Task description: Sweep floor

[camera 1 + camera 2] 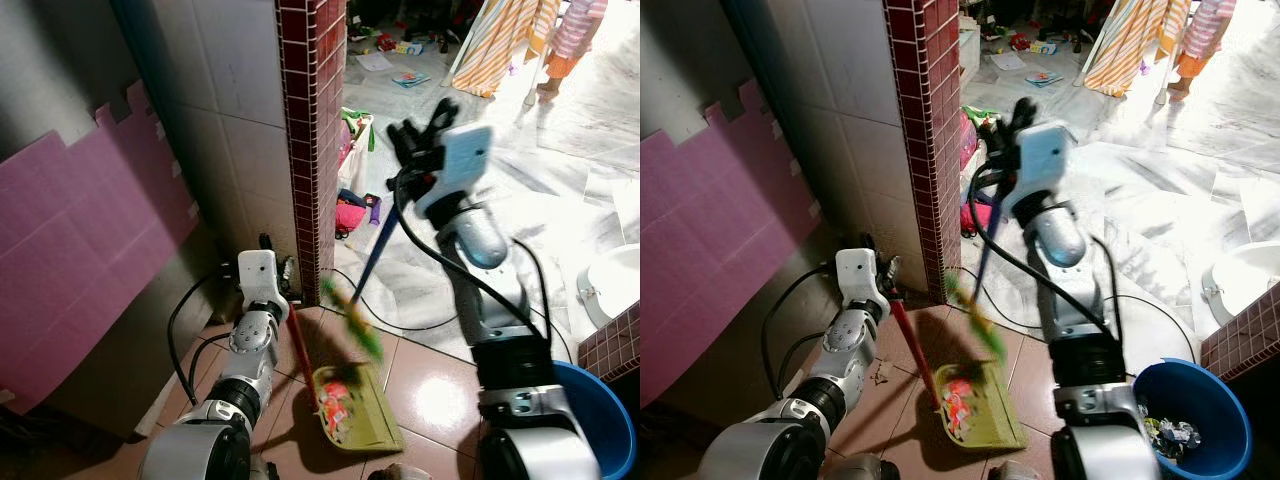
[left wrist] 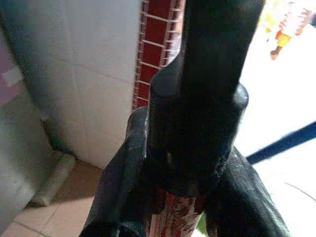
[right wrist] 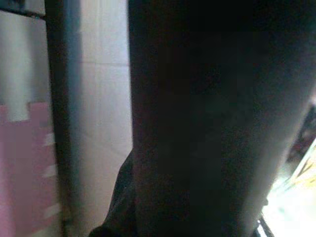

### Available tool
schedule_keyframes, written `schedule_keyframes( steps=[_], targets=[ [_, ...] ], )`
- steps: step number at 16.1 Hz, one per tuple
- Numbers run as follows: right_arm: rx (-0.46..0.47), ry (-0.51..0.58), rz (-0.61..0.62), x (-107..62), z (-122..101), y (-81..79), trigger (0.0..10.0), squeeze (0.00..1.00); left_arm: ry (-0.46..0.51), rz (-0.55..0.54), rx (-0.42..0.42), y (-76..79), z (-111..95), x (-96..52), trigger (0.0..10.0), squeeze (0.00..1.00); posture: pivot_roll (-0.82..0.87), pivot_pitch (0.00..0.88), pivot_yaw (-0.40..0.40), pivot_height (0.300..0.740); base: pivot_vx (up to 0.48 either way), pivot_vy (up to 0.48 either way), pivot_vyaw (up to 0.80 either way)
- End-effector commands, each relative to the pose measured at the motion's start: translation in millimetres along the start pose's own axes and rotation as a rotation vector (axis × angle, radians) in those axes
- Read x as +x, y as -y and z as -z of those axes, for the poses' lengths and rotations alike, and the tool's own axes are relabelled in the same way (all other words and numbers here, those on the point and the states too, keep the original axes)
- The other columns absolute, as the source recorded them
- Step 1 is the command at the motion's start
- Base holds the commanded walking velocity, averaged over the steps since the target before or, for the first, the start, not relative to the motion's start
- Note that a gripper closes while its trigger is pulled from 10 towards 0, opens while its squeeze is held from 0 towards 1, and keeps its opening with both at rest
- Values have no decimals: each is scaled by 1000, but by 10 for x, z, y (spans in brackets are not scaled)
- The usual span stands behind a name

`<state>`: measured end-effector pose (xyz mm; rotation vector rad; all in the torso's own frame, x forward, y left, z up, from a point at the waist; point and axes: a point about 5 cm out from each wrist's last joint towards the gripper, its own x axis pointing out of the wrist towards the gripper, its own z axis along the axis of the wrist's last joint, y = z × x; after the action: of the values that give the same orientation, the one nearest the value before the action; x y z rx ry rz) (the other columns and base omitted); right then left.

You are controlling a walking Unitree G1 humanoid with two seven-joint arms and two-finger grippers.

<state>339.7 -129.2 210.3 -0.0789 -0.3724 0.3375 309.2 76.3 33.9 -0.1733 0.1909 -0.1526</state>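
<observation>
The left gripper [image 1: 287, 318] is clamping the red handle [image 1: 912, 352] of the dustpan [image 1: 355, 405], which is sitting on the brown floor tiles [image 1: 440, 385] next to the red tiled pillar [image 1: 312, 120], with colorful scraps lying in it. The right gripper [image 1: 415, 135] is wrapping around the top of the blue broom stick [image 1: 378, 240], and the green bristles [image 1: 352, 318] are hanging just above the pan. A blue bucket [image 1: 1200, 415] with trash is standing by the right arm.
</observation>
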Motion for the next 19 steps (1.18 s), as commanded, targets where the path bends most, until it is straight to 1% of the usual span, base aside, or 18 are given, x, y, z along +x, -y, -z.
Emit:
schedule_keyframes(
  steps=[1,2,3,4,5,6,7,8,9,10,11,12,13,15,16,17,18,19],
  targets=[
    [-82,48,27,28,-95,65,10000,0,-3,48,0,51,20,-13,10000,0,-134,0,40,740,0,0,0],
    [-166,8,70,-16,-15,130,10000,0,11,62,5,48,-7,-6,10000,0,-134,0,40,740,0,0,0],
    [-178,-6,90,-40,24,154,10000,0,18,65,9,43,-21,-4,10000,0,-134,0,40,740,0,0,0],
    [-175,-42,137,-99,116,188,10000,0,21,83,0,32,-33,-4,10000,0,-133,0,42,740,0,0,0],
    [-161,-82,178,-203,240,187,10000,0,61,115,23,8,-76,-22,10000,0,-123,0,42,740,0,0,0],
    [-158,-99,185,-251,293,169,10000,0,89,129,43,-4,-101,-39,10000,0,-123,0,42,740,0,0,0],
    [-128,-125,204,-337,385,117,10000,0,143,156,75,-31,-147,-80,10000,0,-115,0,46,740,0,0,0],
    [-118,-143,215,-387,437,87,10000,0,168,177,106,-46,-176,-106,10000,0,-115,0,46,740,0,0,0],
    [-118,-148,220,-412,460,65,10000,0,190,179,133,-64,-205,-125,10000,0,-110,0,48,740,0,0,0],
    [-130,-159,230,-458,500,36,10000,0,241,197,177,-97,-290,-167,10000,0,-104,0,50,740,0,0,0],
    [-135,-179,240,-500,545,21,10000,0,285,199,201,-137,-389,-204,10000,0,-96,0,50,740,0,0,0],
    [-135,-186,247,-511,560,22,10000,0,294,191,202,-156,-418,-212,10000,0,-93,0,50,740,0,0,0],
    [-140,-211,269,-539,607,30,10000,0,292,160,195,-205,-461,-236,10000,0,-86,0,51,740,0,0,0],
    [-88,-251,314,-561,688,43,10000,0,281,148,176,-228,-468,-270,10000,0,-79,0,53,740,0,0,0],
    [-78,-259,325,-566,703,47,10000,0,277,146,170,-228,-462,-273,10000,0,-78,0,53,740,0,0,0],
    [-55,-263,339,-569,718,47,10000,0,268,148,164,-222,-460,-285,10000,0,-76,0,54,740,0,0,0],
    [-54,-265,339,-569,725,44,10000,0,266,177,153,-160,-474,-294,10000,0,-75,0,54,740,0,0,0],
    [-47,-271,342,-571,736,42,10000,0,263,190,145,-130,-479,-292,10000,0,-74,0,54,740,0,0,0]
  ],
)
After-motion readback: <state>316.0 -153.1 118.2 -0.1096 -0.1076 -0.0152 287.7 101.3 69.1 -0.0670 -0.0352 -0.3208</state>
